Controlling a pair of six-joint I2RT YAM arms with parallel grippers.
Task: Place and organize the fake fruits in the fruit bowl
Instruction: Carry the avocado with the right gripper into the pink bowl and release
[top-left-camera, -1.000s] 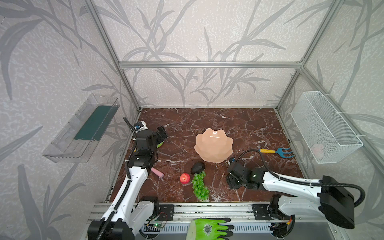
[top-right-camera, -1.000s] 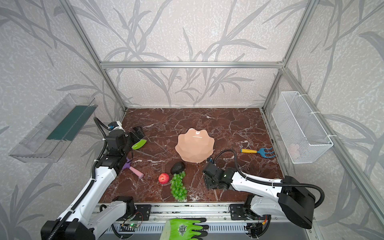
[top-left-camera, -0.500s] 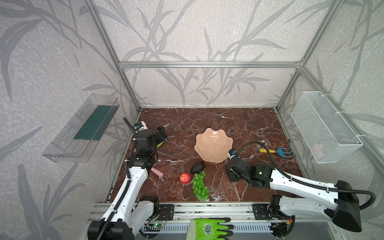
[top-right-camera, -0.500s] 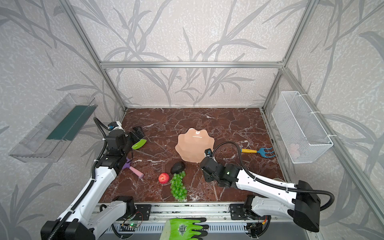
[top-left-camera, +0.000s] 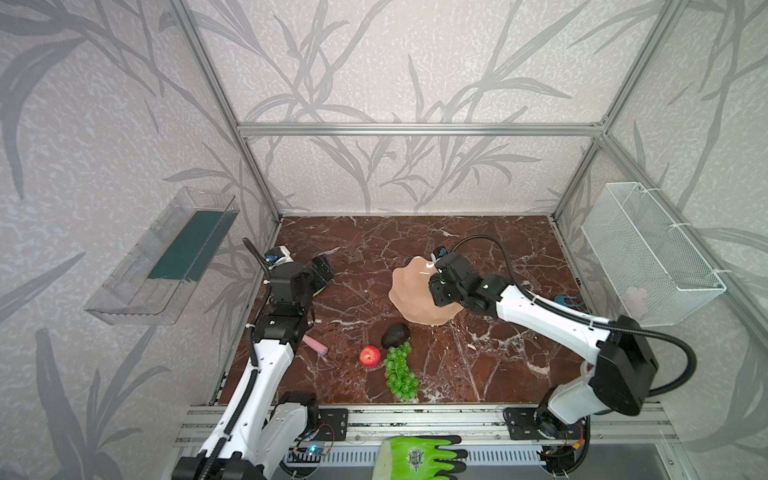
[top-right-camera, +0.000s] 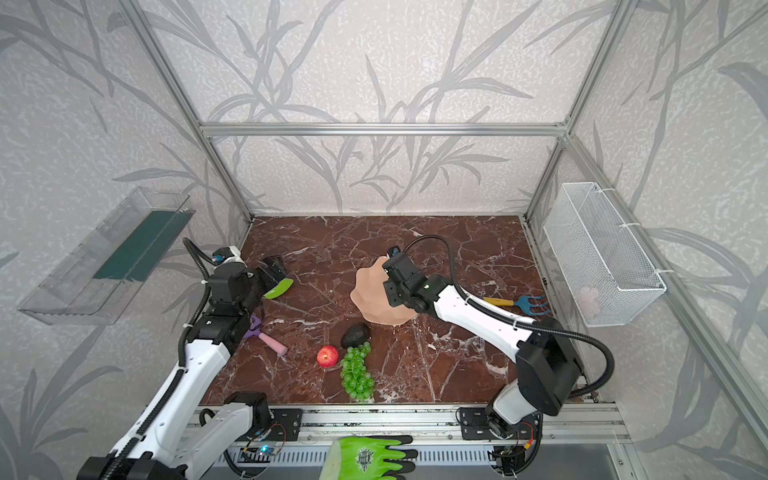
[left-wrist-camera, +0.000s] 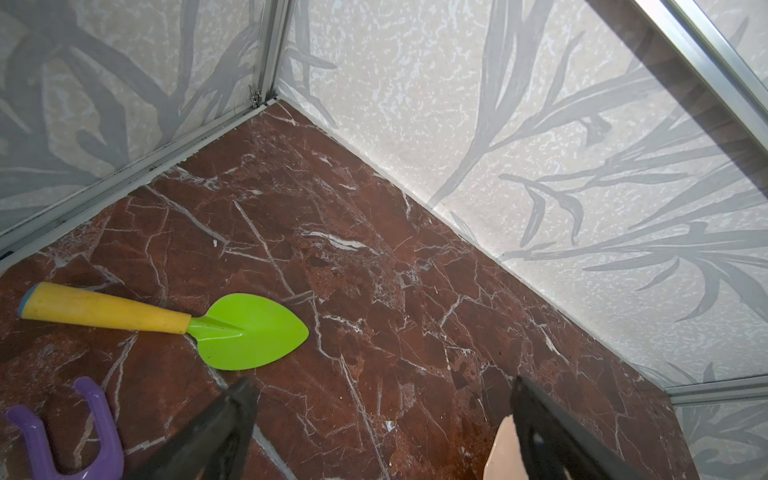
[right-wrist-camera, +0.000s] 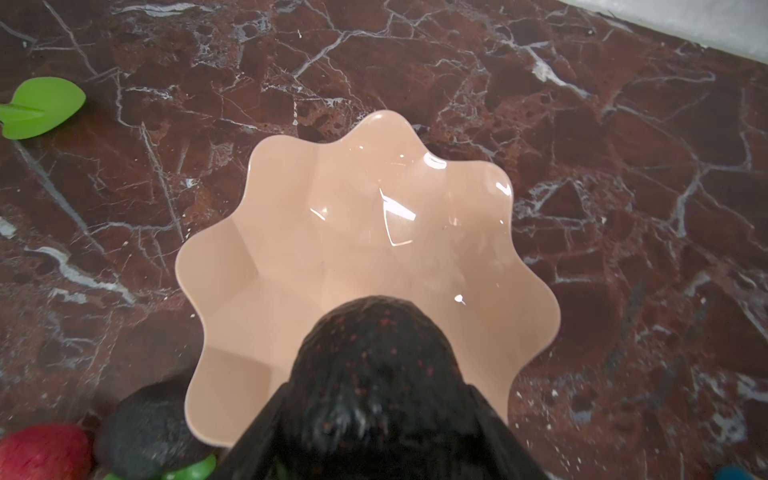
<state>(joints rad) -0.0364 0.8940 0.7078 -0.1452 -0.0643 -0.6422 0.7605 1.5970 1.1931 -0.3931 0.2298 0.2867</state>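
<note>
Over worktop (top-left-camera: 374, 241) centre | right end effector (right-wrist-camera: 378, 399) grips dark bumpy avocado (right-wrist-camera: 374, 353) above glossy peach scalloped bowl (right-wrist-camera: 332, 208) | left end effector (left-wrist-camera: 380, 399) agape, empty | next: lower, release

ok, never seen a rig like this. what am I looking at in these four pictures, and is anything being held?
Two white robot arms, left and right, are mounted at the front edge of a walled box with a marble-patterned table.

Two pictures look down on the whole scene from above and are nearly identical. The other two come from a camera on each arm's wrist.

On the table are a peach fruit bowl, a red apple, a dark avocado, green grapes, a purple toy fork with a pink handle, a green toy spade and a blue toy rake.

The right tool grips a second avocado above the bowl, which looks empty where it shows. The left tool is open and holds nothing, near the spade.
</note>
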